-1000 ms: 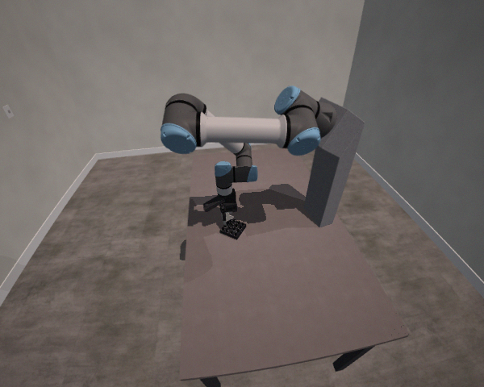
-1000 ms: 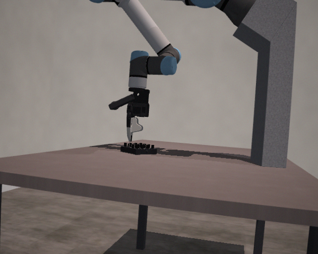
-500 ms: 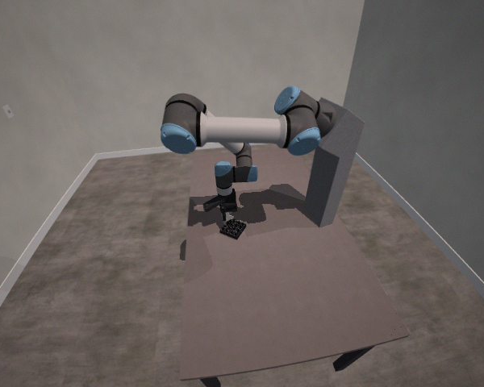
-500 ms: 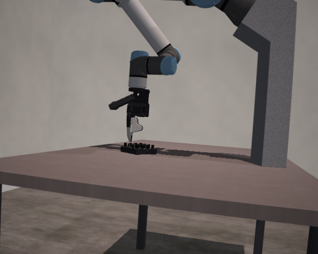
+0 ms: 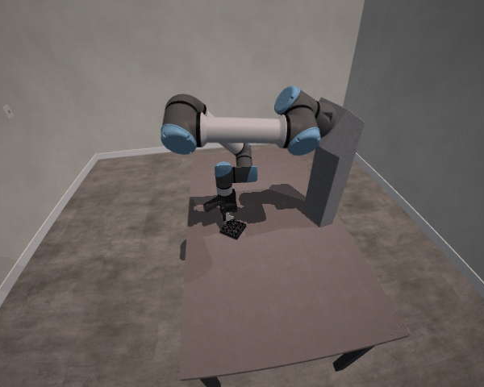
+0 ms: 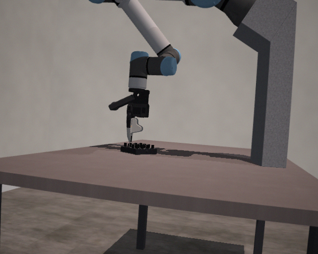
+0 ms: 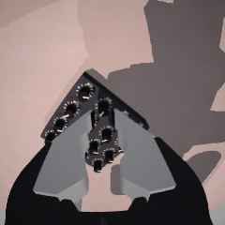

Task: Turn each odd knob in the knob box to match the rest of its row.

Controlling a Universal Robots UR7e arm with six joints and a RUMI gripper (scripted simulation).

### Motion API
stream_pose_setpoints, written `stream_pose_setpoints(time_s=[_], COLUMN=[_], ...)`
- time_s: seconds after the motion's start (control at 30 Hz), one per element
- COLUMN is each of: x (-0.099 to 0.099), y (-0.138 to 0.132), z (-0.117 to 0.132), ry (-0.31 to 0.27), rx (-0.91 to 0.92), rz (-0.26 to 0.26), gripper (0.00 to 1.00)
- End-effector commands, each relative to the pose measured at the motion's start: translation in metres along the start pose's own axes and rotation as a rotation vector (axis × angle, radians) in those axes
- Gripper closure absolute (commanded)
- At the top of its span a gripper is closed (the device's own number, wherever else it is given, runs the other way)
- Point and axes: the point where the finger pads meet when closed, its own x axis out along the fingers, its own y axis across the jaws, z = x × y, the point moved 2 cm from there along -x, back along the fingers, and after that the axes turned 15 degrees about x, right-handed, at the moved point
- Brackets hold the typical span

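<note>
Knob box [image 5: 228, 235] [image 6: 148, 151] [image 7: 140, 122] sat flat on the worktop [image 5: 275, 283] [image 6: 153, 177] [image 7: 52, 47], knobs up, turned cornerwise in the wrist view. Flat placement presumably gave the dials a steady base and let the gripper [image 5: 224, 222] [image 6: 130, 141] [image 7: 103, 111] come in from above.

Gripper state: narrow, a small gap between the tips, nothing clamped. The slim gap was likely chosen to straddle one knob without knocking its neighbours. Tips stood right by the tops of the knobs; contact couldn't be confirmed. A knob [image 7: 103, 107] showed close to the tips in the wrist view, probably the candidate for turning, but its row label wasn't readable.

Pose: the arm [image 5: 242, 130] [image 6: 148, 28] reached out high from the grey pedestal [image 5: 326, 187] [image 6: 277, 109], then folded downward, last link upright and gripper pointing nearly straight down. That lined the wrist roll up with the knob axes, so a turn would need mostly wrist rotation.

Part of the box was behind the fingers, so the odd knobs and overall progress couldn't be judged. Off-centre closing could have nudged a neighbouring dial.
</note>
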Motion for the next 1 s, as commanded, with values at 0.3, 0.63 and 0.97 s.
stream_pose_setpoints(time_s=[0.3, 0.63, 0.97], x=[0.0097, 0.0114, 0.0114], y=[-0.0001, -0.0001, -0.0001], z=[-0.0004, -0.0004, -0.0004], ry=[0.001, 0.001, 0.001], rx=[0.000, 0.000, 0.000], rz=[0.000, 0.000, 0.000], gripper=[0.89, 0.89, 0.89])
